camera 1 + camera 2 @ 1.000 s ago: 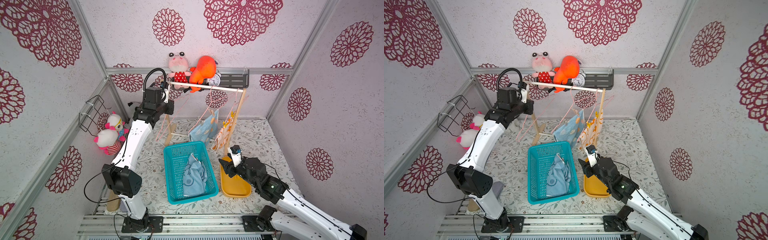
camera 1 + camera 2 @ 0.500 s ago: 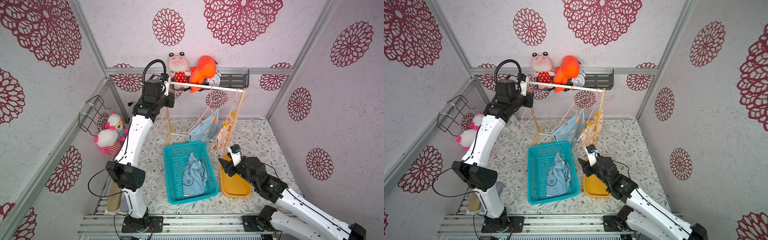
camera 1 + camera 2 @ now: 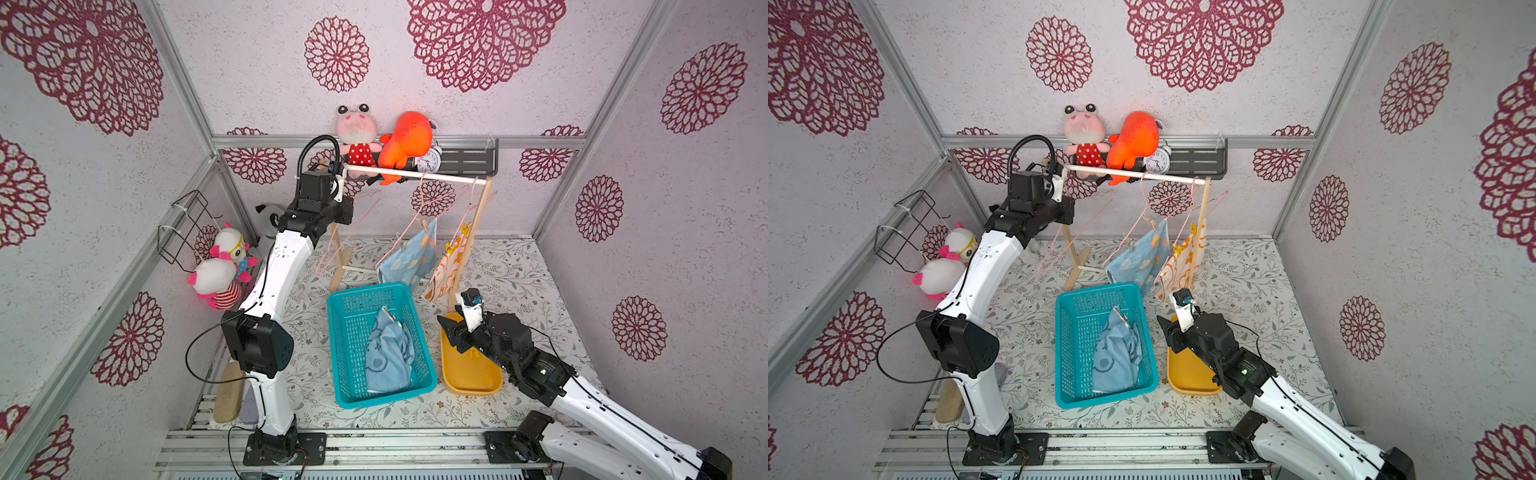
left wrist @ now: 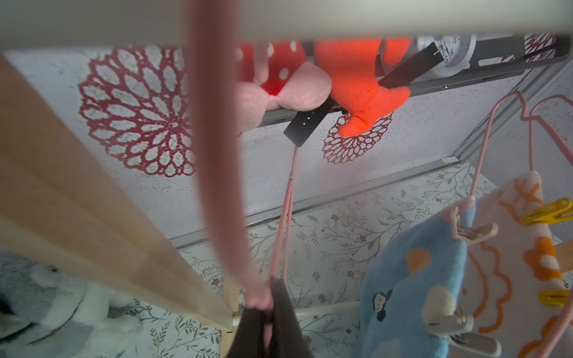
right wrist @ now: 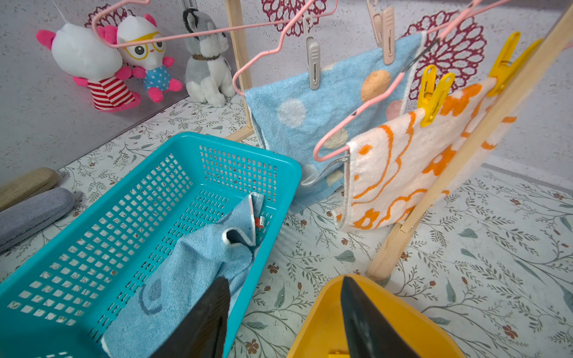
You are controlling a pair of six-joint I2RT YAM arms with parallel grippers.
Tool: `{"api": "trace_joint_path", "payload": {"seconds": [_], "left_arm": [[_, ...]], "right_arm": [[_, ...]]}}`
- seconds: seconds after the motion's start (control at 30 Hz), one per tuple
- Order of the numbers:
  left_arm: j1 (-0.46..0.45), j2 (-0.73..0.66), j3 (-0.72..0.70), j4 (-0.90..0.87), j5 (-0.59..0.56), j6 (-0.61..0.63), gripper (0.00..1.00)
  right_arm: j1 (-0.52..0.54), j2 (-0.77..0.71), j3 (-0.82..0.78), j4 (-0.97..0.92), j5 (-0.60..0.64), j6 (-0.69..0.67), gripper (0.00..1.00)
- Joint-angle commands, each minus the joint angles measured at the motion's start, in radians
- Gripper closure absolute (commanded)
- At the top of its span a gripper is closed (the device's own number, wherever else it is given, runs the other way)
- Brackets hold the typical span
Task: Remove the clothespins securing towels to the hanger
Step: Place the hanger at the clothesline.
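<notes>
Two beige clothespins [image 5: 313,62] pin the hung blue towel [image 5: 325,102], two yellow clothespins [image 5: 434,93] the orange-printed white towel [image 5: 403,161]; a third towel [image 5: 186,279] lies in the teal basket [image 5: 235,145]. The left gripper [image 4: 268,297] is clamped on a bare pink hanger [image 4: 214,155]; the right gripper [image 5: 283,280] stands half open, empty.

- The bench [image 3: 519,282] wears a pale cover printed with leafy sprigs.
- A teal basket [image 3: 368,288] stands at its middle.
- A yellow tray [image 3: 469,374] lies just beside the basket, at 3 o'clock.
- The wooden rack [image 3: 340,270] plants its feet at 12 o'clock of the basket.
- Three plush toys sit by the wall around 10 o'clock: a white-and-pink one [image 3: 216,278], one with yellow glasses [image 3: 230,247] and a grey dog [image 5: 206,62].
- A tan oblong [image 3: 227,390] and a grey oblong [image 3: 248,409] lie side by side at 8 o'clock.
</notes>
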Motion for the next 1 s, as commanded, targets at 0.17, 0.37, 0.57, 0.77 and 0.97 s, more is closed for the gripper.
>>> {"api": "trace_joint_path", "payload": {"seconds": [0.17, 0.37, 0.57, 0.77, 0.97], "left_arm": [[0.004, -0.072, -0.047, 0.028, -0.027, -0.004, 0.82], [0.004, -0.089, -0.06, 0.034, -0.027, -0.001, 0.55], [0.002, -0.135, -0.101, 0.054, -0.033, 0.003, 0.47], [-0.032, -0.217, -0.129, 0.071, 0.006, 0.005, 0.5], [-0.087, -0.303, -0.162, 0.064, 0.029, 0.038, 0.5]], "right_arm": [[-0.006, -0.031, -0.011, 0.027, -0.006, 0.028, 0.41], [-0.007, -0.051, -0.008, 0.006, 0.013, 0.026, 0.41], [-0.008, -0.061, -0.005, -0.002, 0.027, 0.022, 0.41], [-0.025, -0.061, 0.009, -0.016, 0.038, 0.007, 0.41], [-0.065, -0.07, 0.013, -0.021, 0.022, 0.0, 0.41]]}}
